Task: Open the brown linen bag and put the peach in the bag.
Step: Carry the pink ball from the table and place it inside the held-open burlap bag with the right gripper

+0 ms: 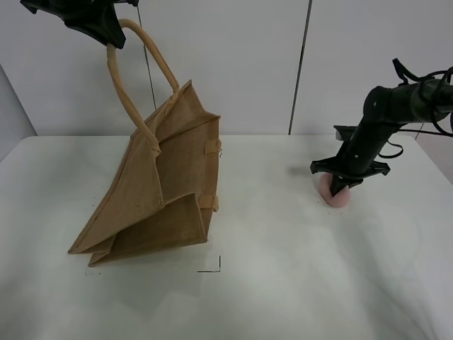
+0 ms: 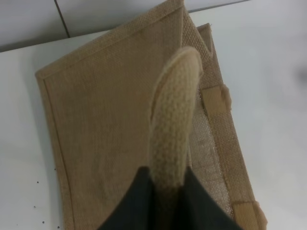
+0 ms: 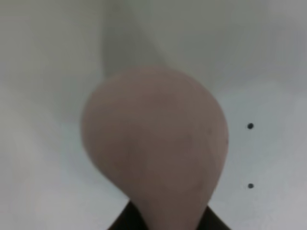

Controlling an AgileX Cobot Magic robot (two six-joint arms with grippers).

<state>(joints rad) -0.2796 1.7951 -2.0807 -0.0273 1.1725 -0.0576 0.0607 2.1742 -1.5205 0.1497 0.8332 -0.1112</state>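
Observation:
The brown linen bag (image 1: 159, 191) stands tilted on the white table, left of the middle, its base on the surface and its top pulled up. My left gripper (image 1: 106, 34) is high at the top left, shut on the bag's light-tan loop handle (image 1: 152, 57). In the left wrist view my gripper (image 2: 168, 196) pinches the handle (image 2: 175, 110) above the bag's side panel (image 2: 105, 129). The peach (image 1: 341, 199) lies on the table at the right. My right gripper (image 1: 338, 185) is down over it. In the right wrist view the gripper (image 3: 168, 223) closes on the blurred pink peach (image 3: 153, 139).
The white table (image 1: 283, 290) has a small black corner mark (image 1: 212, 268) in front of the bag. A pale wall stands close behind the table. Cables hang off the right arm (image 1: 396, 106).

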